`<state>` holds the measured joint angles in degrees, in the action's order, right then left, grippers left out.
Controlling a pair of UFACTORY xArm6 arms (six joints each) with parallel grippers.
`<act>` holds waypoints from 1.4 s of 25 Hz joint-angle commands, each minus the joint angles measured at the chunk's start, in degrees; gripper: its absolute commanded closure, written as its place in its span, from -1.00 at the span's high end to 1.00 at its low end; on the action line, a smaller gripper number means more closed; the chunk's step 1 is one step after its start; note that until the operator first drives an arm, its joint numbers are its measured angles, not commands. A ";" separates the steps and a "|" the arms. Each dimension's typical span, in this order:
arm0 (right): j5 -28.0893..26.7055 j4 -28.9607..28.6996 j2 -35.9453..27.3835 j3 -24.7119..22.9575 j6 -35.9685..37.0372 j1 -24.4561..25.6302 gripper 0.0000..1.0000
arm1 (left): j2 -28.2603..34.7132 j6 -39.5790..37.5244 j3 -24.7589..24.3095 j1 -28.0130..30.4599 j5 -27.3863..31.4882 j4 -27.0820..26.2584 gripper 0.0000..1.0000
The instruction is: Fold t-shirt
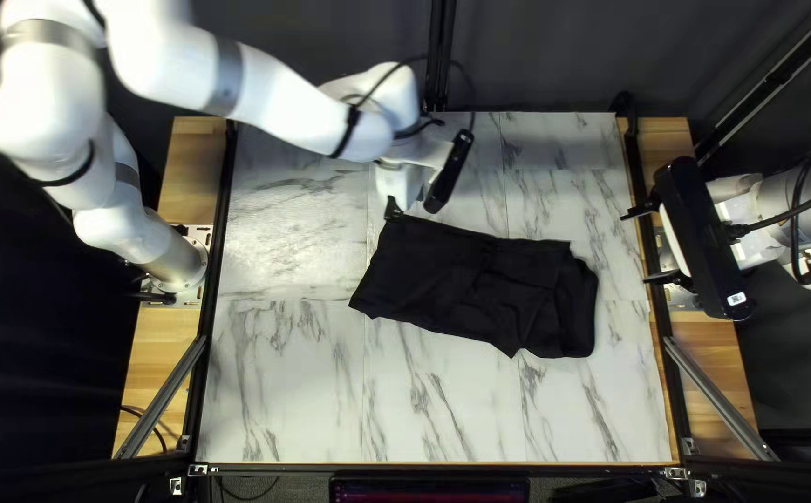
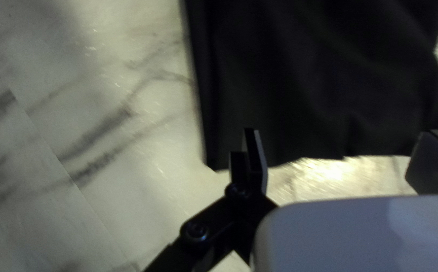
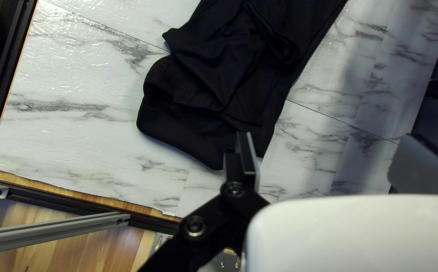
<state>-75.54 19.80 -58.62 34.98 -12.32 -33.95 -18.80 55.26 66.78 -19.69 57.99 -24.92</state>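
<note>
My L fingers [image 2: 255, 156], wide apart, are right by one end of the black tee [image 1: 461, 279], long axis running across the counter [image 1: 284, 391] twd my R fingers [image 3: 247, 155], also apart & farther off.

White, grey-veined marble-look worktop [image 1: 284, 391]: glossy, slightly rippled surface. On it, black t-shirt [image 1: 442, 279]: matt cloth, creased. Behind the worktop, dark grey curtain [image 1: 554, 56]: matt cloth. Flanking the worktop, honey-coloured boards [image 1: 158, 340]: smooth grained wood. At its right side, slanting silver-grey bar [image 1: 717, 395]: satin metal.
</note>
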 commanded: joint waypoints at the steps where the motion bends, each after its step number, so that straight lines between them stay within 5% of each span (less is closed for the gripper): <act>1: 0.00 0.00 0.00 0.00 0.00 0.00 1.00 | -2.70 2.99 2.35 -0.89 3.21 -0.52 1.00; 35: 0.00 0.00 0.00 0.00 0.00 0.00 1.00 | -6.25 7.18 0.52 -0.05 1.87 -4.01 1.00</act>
<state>-75.54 19.80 -58.62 34.98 -12.32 -33.95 -25.11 62.40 67.34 -19.76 59.76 -28.86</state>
